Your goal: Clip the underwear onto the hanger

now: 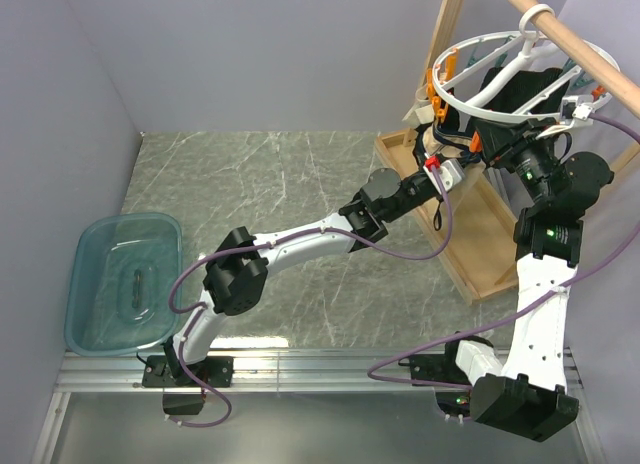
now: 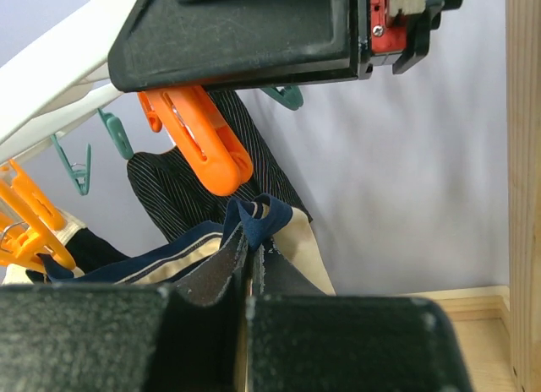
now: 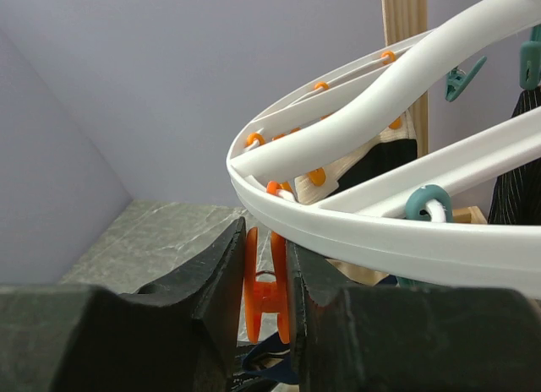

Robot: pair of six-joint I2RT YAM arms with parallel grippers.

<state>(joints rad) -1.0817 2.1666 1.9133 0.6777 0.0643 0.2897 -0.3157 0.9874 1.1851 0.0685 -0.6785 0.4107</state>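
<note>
Left gripper (image 2: pixel 249 278) pinched shut on navy trim of underwear (image 2: pixel 296 240), just below hanger (image 3: pixel 363 231). Right gripper (image 3: pixel 265 265) clamped on orange clip (image 3: pixel 254 291) hanging from its ring; clip tip just above trim.

Top view: L arm (image 1: pixel 300 246) reaches from lower left of frame toward upper right, elbow bent, wrist raised. R arm (image 1: pixel 540 314) rises near-vertical along right edge, wrist folded in toward centre. Wrist cams: left hand (image 2: pixel 251 269) pinched tight on underwear (image 2: pixel 254 216) trim. Right hand (image 3: pixel 265 265) presses fingers vs. both sides of orange clip (image 3: pixel 264 295).
</note>
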